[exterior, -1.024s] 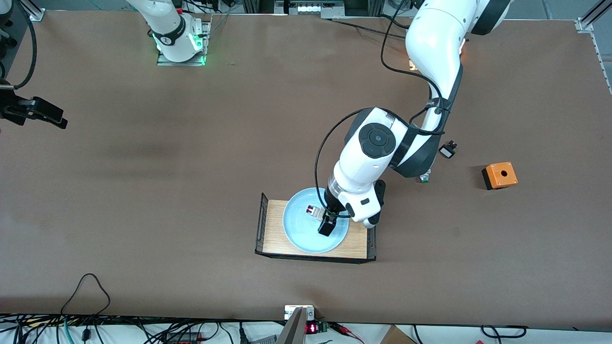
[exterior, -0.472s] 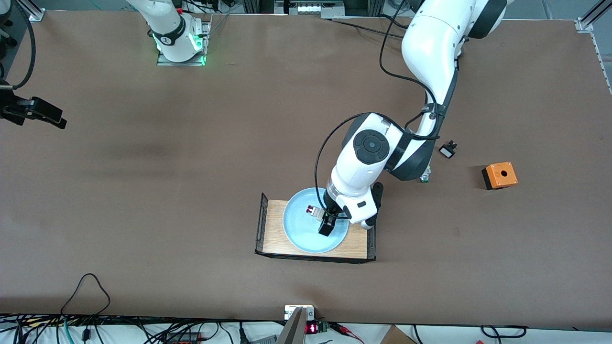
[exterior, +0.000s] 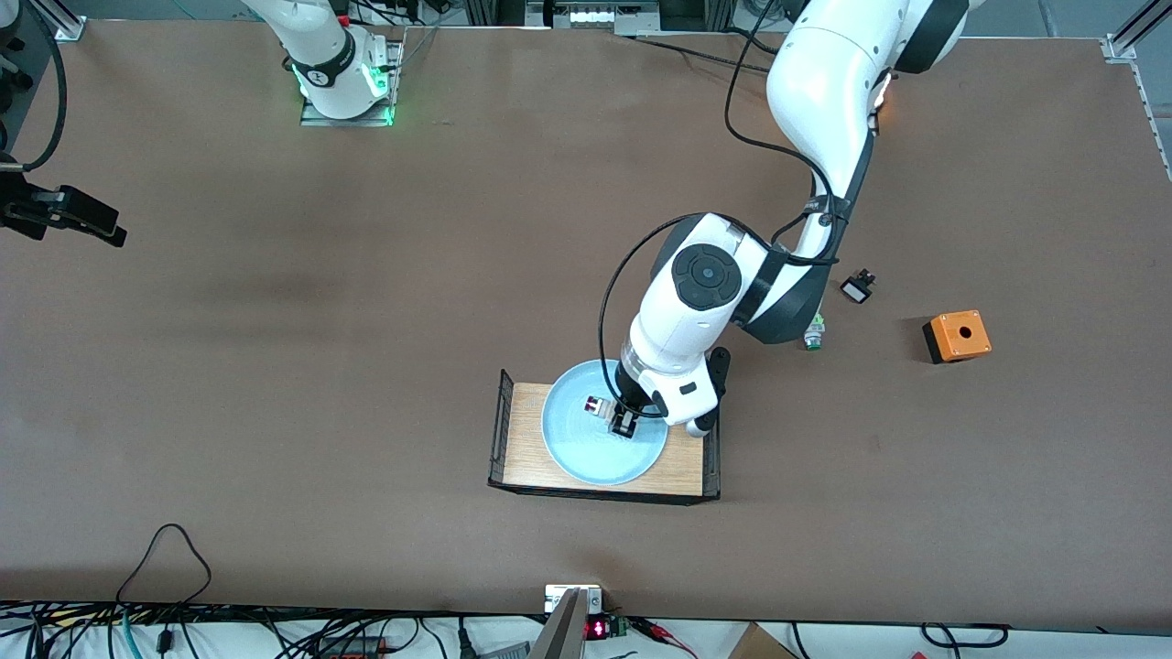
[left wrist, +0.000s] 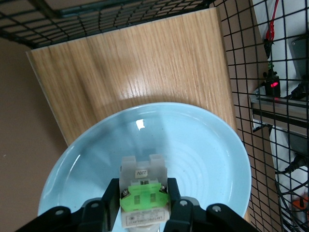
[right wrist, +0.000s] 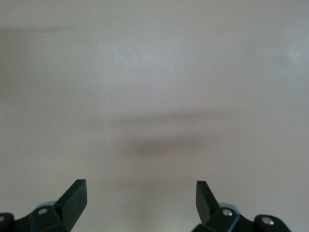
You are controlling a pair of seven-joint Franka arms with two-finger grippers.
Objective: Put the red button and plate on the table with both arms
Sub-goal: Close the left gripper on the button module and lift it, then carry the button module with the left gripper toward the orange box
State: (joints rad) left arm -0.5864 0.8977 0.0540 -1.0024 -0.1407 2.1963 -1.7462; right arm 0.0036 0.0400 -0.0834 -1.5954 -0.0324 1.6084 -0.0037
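The light blue plate lies on a small light-wood tray on the brown table. The red button lies on the plate, red cap toward the right arm's end. My left gripper is down on the plate, shut on the button's green block. In the left wrist view the left gripper has a finger against each side of the red button, above the plate. My right gripper waits open and empty over bare table at the right arm's end; the right wrist view shows the right gripper wide open.
The tray has black wire ends. Toward the left arm's end lie a green-and-silver switch, a small black part with a white face and an orange box. Cables hang along the table's near edge.
My left arm has shifted slightly toward the right arm's end and its gripper has come down around the red button. The right arm has barely moved.
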